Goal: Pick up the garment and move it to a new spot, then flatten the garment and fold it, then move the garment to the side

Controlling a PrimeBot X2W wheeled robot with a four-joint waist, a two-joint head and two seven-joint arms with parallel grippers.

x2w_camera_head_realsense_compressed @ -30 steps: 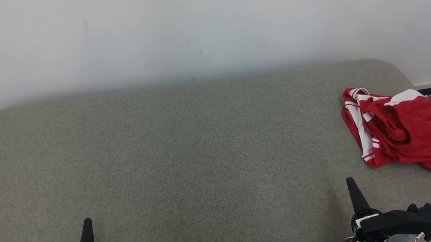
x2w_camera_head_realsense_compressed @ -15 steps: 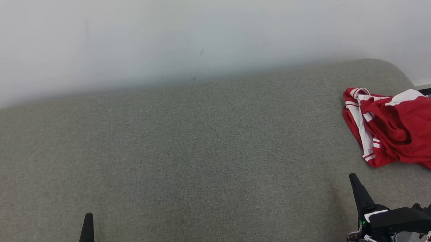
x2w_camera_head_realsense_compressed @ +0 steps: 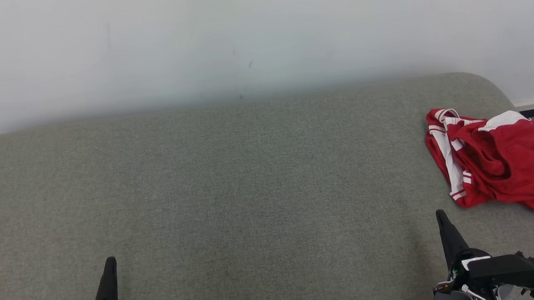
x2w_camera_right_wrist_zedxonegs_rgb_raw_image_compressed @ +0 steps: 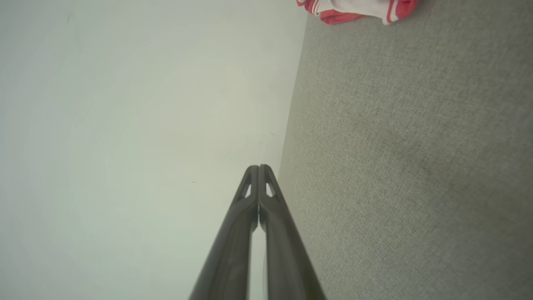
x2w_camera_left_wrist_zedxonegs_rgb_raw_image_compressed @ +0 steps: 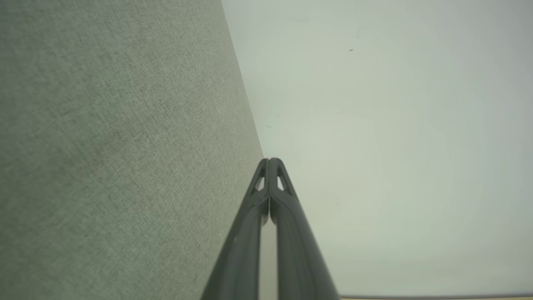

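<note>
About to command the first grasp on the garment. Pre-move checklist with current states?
1. Target found: ok, garment lies crumpled at the far right of the cushion.
2. Jaws ready for grasp: not ok, right hand is shut.
3. Other arm free: ok, left hand is shut and holds nothing.
4. Approach: ok, bare cushion between right hand and garment.
5. Whole garment on cushion: cannot tell, its right edge reaches the head view's border.
</note>
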